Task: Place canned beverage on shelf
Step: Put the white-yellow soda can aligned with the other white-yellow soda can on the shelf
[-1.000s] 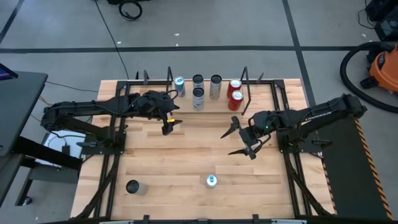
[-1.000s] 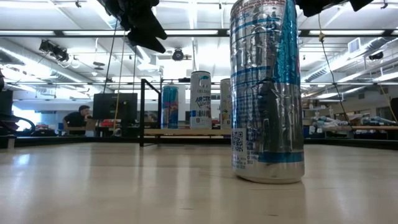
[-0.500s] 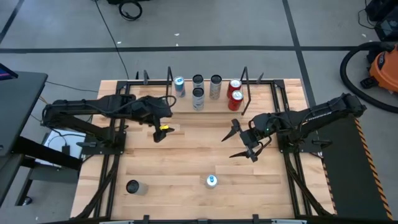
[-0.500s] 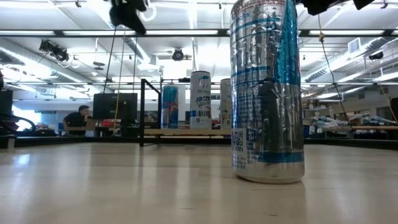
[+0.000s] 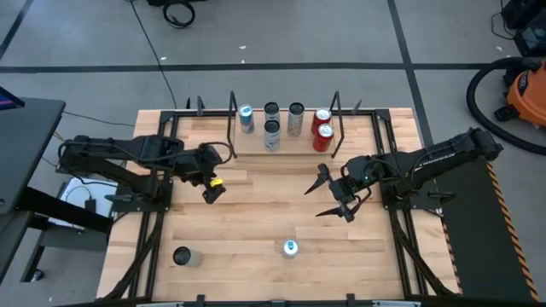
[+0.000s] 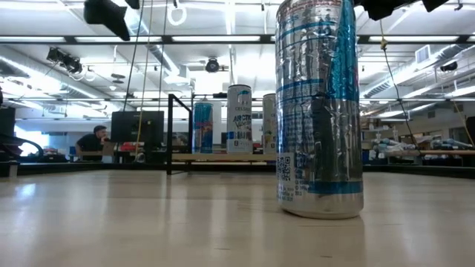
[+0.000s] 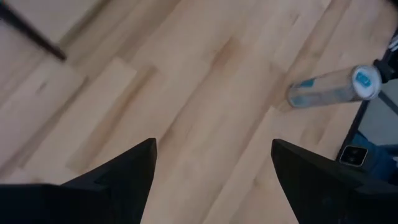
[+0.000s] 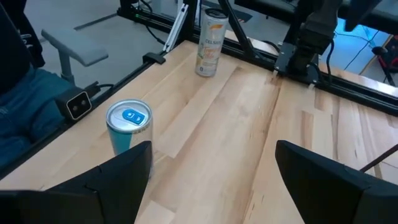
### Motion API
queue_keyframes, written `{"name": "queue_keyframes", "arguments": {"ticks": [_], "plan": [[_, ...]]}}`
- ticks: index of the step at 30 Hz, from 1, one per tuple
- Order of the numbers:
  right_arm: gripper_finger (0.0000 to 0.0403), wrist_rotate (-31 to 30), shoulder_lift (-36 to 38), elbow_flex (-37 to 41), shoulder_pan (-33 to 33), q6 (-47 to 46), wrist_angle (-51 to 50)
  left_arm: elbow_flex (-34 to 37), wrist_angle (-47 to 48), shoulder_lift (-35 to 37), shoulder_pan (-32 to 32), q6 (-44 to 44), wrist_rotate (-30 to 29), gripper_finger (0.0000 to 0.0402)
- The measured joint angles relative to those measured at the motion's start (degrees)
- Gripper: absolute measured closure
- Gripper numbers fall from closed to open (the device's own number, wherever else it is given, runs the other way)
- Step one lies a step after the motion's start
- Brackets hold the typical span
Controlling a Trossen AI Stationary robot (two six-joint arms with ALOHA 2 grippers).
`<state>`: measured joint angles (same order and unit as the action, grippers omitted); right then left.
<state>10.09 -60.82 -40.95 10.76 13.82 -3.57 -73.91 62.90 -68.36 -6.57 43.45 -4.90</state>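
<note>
**Both grippers open and empty above the table**

Right gripper, with its two dark fingers spread wide and nothing between them, hangs over the middle of the light wooden butcher-block tabletop, a little to the right side. We see the same wide gap in the right wrist view, where only bare wood lies between the fingers. The left gripper is also fully open and empty; it hovers over the left part of the table, and in the left wrist view we see only planks between its fingers.

Nearest to the front edge stands the silver and blue beverage can with a blue top, upright and apart from both grippers. In the low view this can fills much of the picture. Near the front left corner there is a pale can with a dark top, beside the black frame rail.

Farther back, at the rear edge, we find the light wood plank shelf with thin black rod uprights. Between the uprights stand a blue and silver can, two white cans with dark tops, another white can in front of them, and two red cans just beside the right upright.

Beyond the table, in the low view, a person sits at a desk in the room.
</note>
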Motion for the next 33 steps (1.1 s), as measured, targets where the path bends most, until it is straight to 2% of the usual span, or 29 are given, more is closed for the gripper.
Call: {"name": "queue_keyframes", "arguments": {"ticks": [11,19,30,33], "plan": [[0.0053,-0.1,0.0,0.0,-0.1,5.4,2.2,0.0,3.6,0.0,-8.0,14.6,0.0,0.0083],[0.0053,-0.2,0.0,0.0,-0.1,6.9,2.3,0.0,7.8,-0.8,-16.8,28.7,-0.6,0.0083],[0.0053,-0.1,0.0,0.0,0.0,-0.6,2.2,0.0,9.0,-4.3,-29.7,46.8,-1.3,0.0083],[0.0053,0.0,0.0,0.0,0.3,-2.2,2.2,0.0,9.0,-4.7,-33.4,50.4,-4.2,0.0083]]}}
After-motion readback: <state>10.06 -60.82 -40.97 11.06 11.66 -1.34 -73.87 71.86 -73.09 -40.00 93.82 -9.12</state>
